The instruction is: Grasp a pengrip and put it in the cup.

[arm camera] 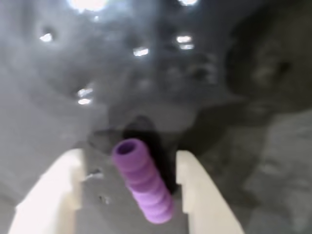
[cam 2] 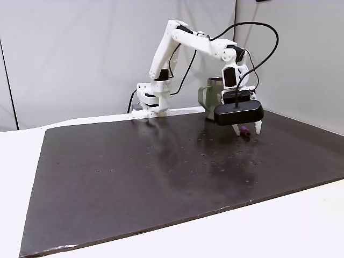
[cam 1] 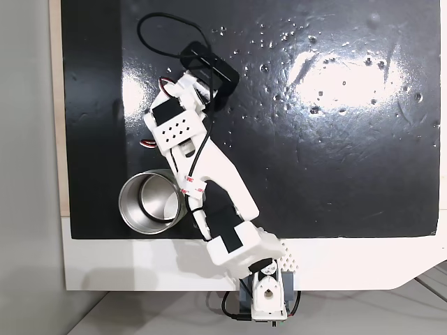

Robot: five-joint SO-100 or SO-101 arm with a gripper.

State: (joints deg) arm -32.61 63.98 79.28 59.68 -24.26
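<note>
In the wrist view, the purple pengrip (arm camera: 142,181) lies on the dark mat (arm camera: 58,97) between the white fingers (arm camera: 197,195), touching neither; the end effector (arm camera: 129,165) stands parted around it. Farther off, in a fixed view, the steel cup (cam 1: 143,206) stands near the mat's edge on the bench (cam 1: 126,269).

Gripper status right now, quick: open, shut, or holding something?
Gripper: open, its two white fingers straddling the purple pengrip, which lies on the dark mat; not clamped on it yet.
</note>
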